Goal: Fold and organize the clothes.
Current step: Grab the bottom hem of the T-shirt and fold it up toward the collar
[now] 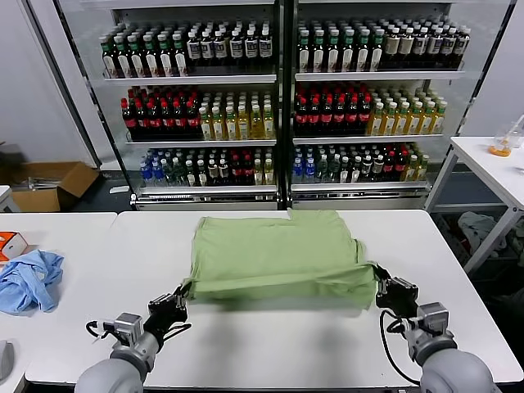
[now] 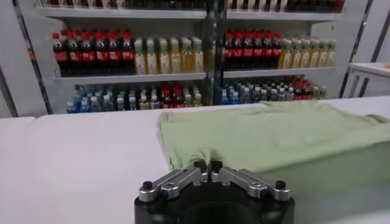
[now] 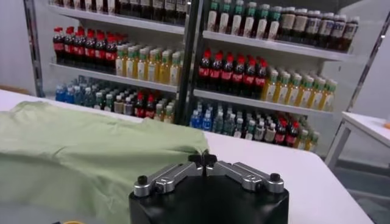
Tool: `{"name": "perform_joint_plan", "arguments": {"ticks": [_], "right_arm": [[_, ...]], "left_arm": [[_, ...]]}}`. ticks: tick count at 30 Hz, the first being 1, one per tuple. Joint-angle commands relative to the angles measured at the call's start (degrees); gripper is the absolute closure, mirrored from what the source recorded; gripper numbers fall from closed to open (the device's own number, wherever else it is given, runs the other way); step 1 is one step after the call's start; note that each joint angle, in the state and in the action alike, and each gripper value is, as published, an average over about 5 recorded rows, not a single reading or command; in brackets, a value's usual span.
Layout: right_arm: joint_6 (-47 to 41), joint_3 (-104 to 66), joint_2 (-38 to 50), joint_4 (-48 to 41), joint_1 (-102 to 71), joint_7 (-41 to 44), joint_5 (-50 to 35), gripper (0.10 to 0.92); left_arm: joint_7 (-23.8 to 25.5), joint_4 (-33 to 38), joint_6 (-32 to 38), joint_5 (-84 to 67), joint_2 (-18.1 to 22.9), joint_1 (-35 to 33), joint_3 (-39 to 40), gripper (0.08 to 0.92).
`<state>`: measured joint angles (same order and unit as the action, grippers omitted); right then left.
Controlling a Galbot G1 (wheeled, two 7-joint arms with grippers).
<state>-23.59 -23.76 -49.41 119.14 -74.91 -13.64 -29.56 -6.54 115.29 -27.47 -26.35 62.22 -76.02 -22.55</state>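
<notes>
A: Why is the large pale green cotton shirt (image 1: 278,258) stretched like that across the white table (image 1: 270,344)?

B: Each arm has a near corner. The left gripper (image 1: 182,296) is clamped on the fabric at the shirt's near left corner, and the right gripper (image 1: 383,288) is clamped on the near right corner. Holding both ends keeps the near edge taut and lifted a little, so I judge a fold toward the far side is in hand.

A: Where does the shirt lie?

B: In the middle of the table, in front of the glass-fronted drinks cooler (image 1: 282,98), already looking like a rough rectangle. No print shows; it may be face down.

A: Do the wrist cameras add anything?

B: Yes. The left wrist view shows the fingers (image 2: 200,165) pressed together with a pinch of green cloth rising between them. The right wrist view shows the same on its side, fingers (image 3: 202,161) closed against the shirt's edge. From the head that contact is hard to judge.

A: And the head alone?

B: The whole outline, both arms at once, and a crumpled light blue cloth (image 1: 29,281) on the neighbouring table to the left, well apart.
</notes>
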Motion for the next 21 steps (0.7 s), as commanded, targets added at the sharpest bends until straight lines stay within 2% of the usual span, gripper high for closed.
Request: {"name": "perform_joint_plan", "arguments": {"ticks": [1,16,19,21], "right_arm": [[-0.05,4.63,0.53,-5.82,7.72,0.12,0.57,0.920],[-0.94,10.61,0.28,-11.51,15.20,2.21,5.36,0.920],[-2.34,11.19,-0.05,-11.55,15.40,2.89,6.61,0.911],[-2.89,11.22,-0.33,-11.18,14.81,3.48,7.25,0.877]], "left_arm": [[-0.06,-5.63,0.08,1.00,-0.71,5.18,2.76,0.910],[-0.24,-10.40,0.84,2.36,0.21,9.56,5.56,0.906],[-0.44,-10.74,0.72,2.66,0.76,9.90,5.91,0.869],[-0.70,-10.62,0.68,2.70,1.15,9.78,5.88,0.816]]}}
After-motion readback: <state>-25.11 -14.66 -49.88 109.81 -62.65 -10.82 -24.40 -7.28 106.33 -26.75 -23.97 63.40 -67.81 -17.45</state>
